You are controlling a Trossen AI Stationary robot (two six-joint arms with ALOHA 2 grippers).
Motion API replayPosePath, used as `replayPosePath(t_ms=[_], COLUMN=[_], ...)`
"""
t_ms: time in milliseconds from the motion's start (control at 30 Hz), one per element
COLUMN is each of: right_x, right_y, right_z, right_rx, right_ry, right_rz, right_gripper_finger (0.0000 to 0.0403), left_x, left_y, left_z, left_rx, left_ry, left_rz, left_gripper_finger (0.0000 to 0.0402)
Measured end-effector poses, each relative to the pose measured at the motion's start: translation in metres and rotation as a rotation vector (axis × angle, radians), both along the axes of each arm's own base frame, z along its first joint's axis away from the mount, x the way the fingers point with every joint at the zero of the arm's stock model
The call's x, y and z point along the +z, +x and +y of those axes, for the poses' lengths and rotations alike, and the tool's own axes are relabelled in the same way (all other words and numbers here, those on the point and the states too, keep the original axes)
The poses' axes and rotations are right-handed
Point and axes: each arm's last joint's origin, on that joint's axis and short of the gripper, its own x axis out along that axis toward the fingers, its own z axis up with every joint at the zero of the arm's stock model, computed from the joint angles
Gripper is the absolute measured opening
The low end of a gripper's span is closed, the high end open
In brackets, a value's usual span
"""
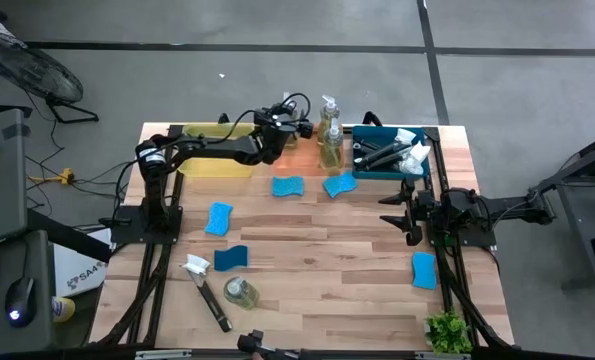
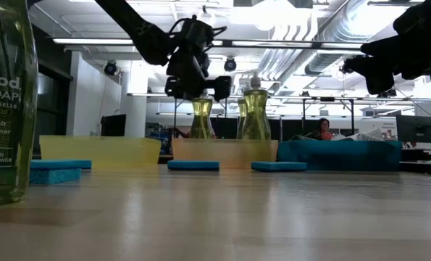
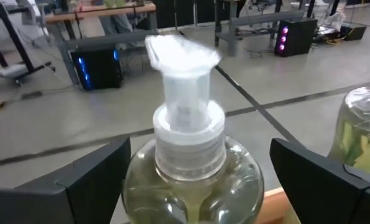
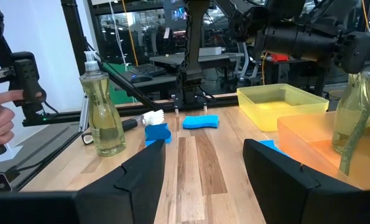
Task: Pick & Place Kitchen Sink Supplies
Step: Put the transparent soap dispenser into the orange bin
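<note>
Now my left gripper (image 3: 194, 177) spread wide, soap bottle (image 3: 191, 168) upright between fingers, standing in orange tray (image 1: 299, 152). Risk: finger clips bottle shoulder on retreat, tips it into neighbour bottle (image 3: 362, 134). Right gripper (image 4: 203, 171) idle, half open, empty.

The clear pump bottle of yellowish soap (image 3: 188, 168) is being cut off below its shoulders in the left wrist view, its white pump head (image 3: 181, 53) being blurred.
</note>
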Motion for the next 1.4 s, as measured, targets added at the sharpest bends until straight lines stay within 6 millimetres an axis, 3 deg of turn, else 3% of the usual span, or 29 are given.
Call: replayPosePath(t_ms=[200, 467, 833, 1100, 1400], right_x=[0.000, 0.000, 0.000, 0.000, 0.000], right_y=[0.000, 0.000, 0.000, 0.000, 0.000], right_z=[0.000, 0.000, 0.000, 0.000, 0.000], right_rx=[0.000, 0.000, 0.000, 0.000, 0.000], right_ry=[0.000, 0.000, 0.000, 0.000, 0.000], right_rz=[0.000, 0.000, 0.000, 0.000, 0.000], right_gripper_finger=[0.0210, 0.0210, 0.0210, 0.0210, 0.0210], left_x=[0.005, 0.034, 0.087, 0.107, 0.100], left_y=[-0.001, -0.008, -0.024, -0.072, -0.138], left_z=[-0.002, -0.014, -0.058, -0.098, -0.147], left_rx=[0.017, 0.019, -0.090, -0.241, -0.528], left_ry=[0.025, 0.081, 0.148, 0.124, 0.027], left_rz=[0.019, 0.018, 0.076, 0.117, 0.125], left_gripper_finger=[0.0380, 0.0381, 0.0381, 0.0381, 0.0381])
